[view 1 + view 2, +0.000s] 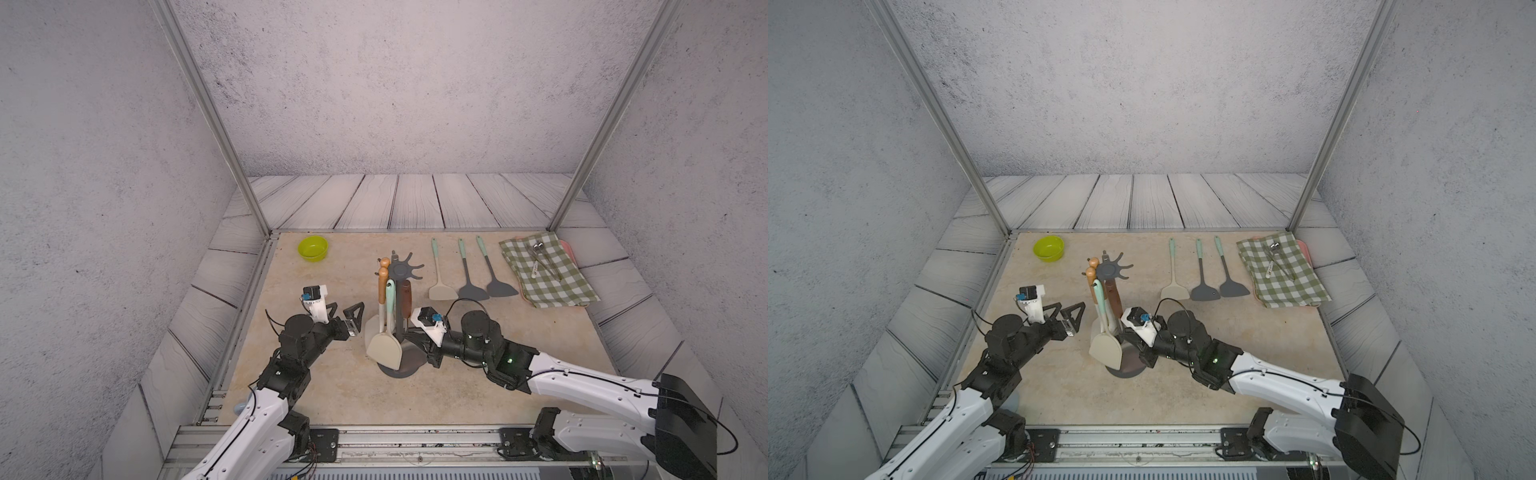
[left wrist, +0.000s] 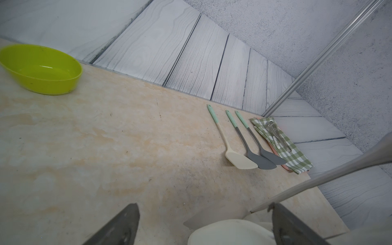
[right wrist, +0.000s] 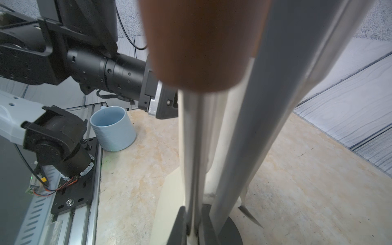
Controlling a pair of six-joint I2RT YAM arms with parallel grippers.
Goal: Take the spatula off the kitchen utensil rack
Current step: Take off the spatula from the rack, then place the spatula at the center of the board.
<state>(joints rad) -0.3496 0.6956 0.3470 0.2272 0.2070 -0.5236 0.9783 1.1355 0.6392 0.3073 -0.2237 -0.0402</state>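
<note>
Progress is slight: we judge the removal not yet begun. The dark grey kitchen utensil rack (image 1: 401,271) stands mid-table on its round base. The cream silicone spatula with the mint-green handle (image 1: 385,348) hangs from a prong on the rack's near-left side, blade down by the base. Several utensils hang there, wooden-handled ones among them, and we take the brown-handled one for the task's spatula because the right claw grips it. Three long-handled spatulas (image 1: 473,291) lie flat on the beige stone-look table (image 1: 311,395) at the far right, well apart from the rack.

What is left, as we judge it, is lifting the spatula off its prong and carrying it clear.

The left claw (image 1: 345,309) is spread wide and holds nothing. In both top views it sits just left of the hanging blade, close beside it, with no contact that we can make out. In the left wrist view the cream blade (image 2: 231,233) shows low between the two spread fingers (image 2: 118,229).

The right claw (image 3: 192,222) reaches in from the right, well up the rack. It is clamped on a thin upright shaft (image 3: 191,161) well above the base. We take that shaft for the brown-handled spatula's stem, held to take it off the rack. The blur so close to the lens leaves this unsure.
</note>
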